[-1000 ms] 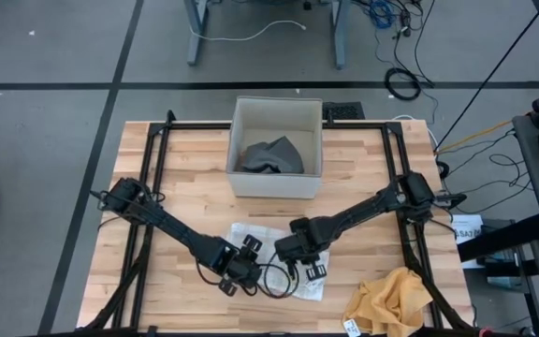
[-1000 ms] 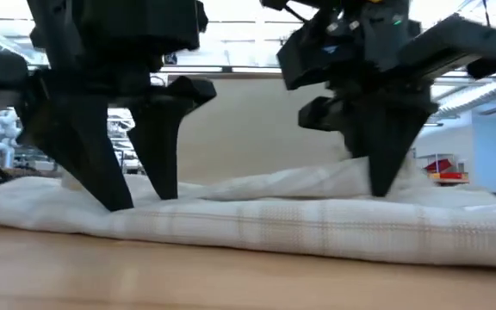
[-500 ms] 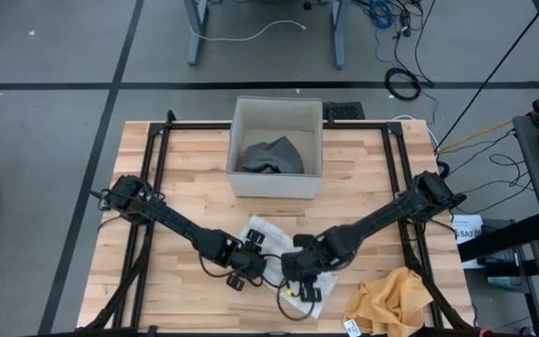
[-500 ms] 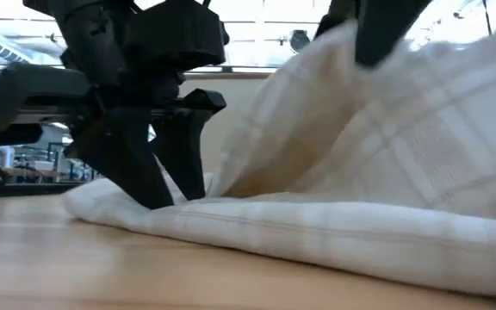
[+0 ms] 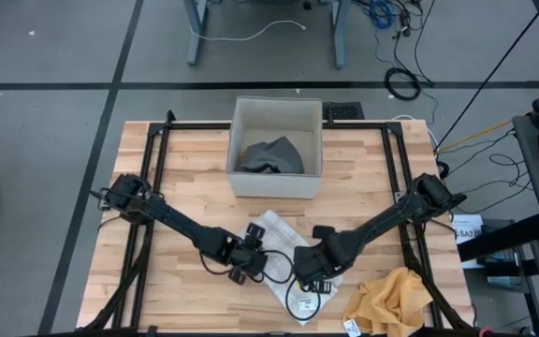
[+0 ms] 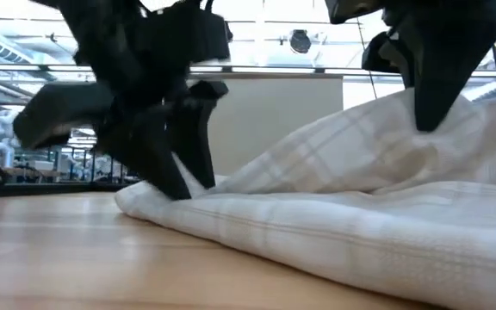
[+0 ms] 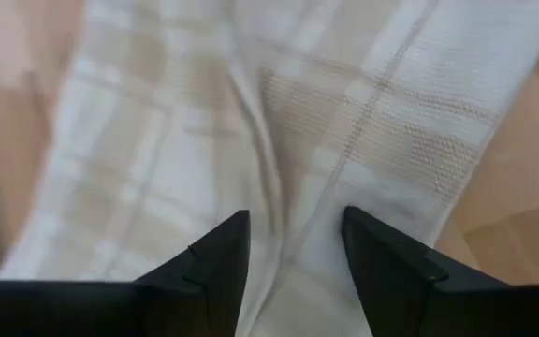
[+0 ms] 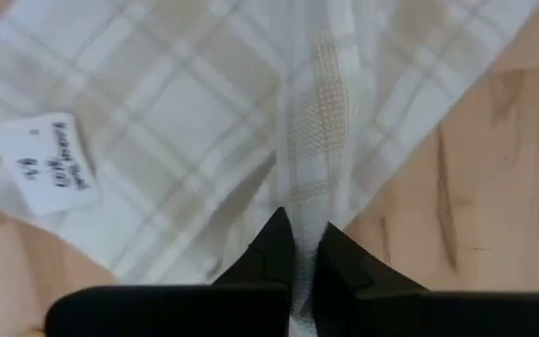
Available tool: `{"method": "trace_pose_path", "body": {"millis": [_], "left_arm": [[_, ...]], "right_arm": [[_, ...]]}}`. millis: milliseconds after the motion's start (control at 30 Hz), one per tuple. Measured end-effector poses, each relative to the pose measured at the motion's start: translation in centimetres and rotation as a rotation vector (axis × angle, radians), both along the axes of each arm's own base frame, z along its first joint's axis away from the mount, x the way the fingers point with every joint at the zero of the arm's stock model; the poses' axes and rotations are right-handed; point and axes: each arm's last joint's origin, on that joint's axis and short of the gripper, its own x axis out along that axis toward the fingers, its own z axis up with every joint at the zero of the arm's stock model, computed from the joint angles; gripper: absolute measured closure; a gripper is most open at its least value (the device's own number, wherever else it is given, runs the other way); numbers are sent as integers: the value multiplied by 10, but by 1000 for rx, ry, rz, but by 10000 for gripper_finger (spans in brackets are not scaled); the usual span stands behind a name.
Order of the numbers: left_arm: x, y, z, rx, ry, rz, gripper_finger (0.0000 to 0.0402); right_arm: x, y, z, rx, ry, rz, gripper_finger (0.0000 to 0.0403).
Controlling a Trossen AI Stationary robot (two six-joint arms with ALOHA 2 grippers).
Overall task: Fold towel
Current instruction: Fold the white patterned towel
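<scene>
Bright, even overhead light with soft shadows; the low view's backlit arms are motion-blurred silhouettes.

Wood table (image 5: 176,178): white plaid towel (image 5: 279,234) front-ctr, box (image 5: 276,178) at back, yellow cloth (image 5: 391,295) front-right.

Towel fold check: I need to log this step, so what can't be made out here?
- High view: towel partly hidden under both arms.
- Low view: towel's right end cut off by the edge; right gripper tips sunk in cloth.
- Right wrist view: tag writing too small.
- Left wrist view: left gripper blocks the cloth beneath.
</scene>
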Motion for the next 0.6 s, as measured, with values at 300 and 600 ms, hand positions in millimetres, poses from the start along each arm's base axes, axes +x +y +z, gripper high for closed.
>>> {"method": "trace_pose_path", "body": {"millis": [300,600], "left_arm": [[6,-29,35,-41,-107,-93,223],[22,-68,26,-294,-263,-356,223]], "right_arm": [[2,-2,0,12,-8,-77,395],[3,-2,0,22,-19,-104,395]]}}
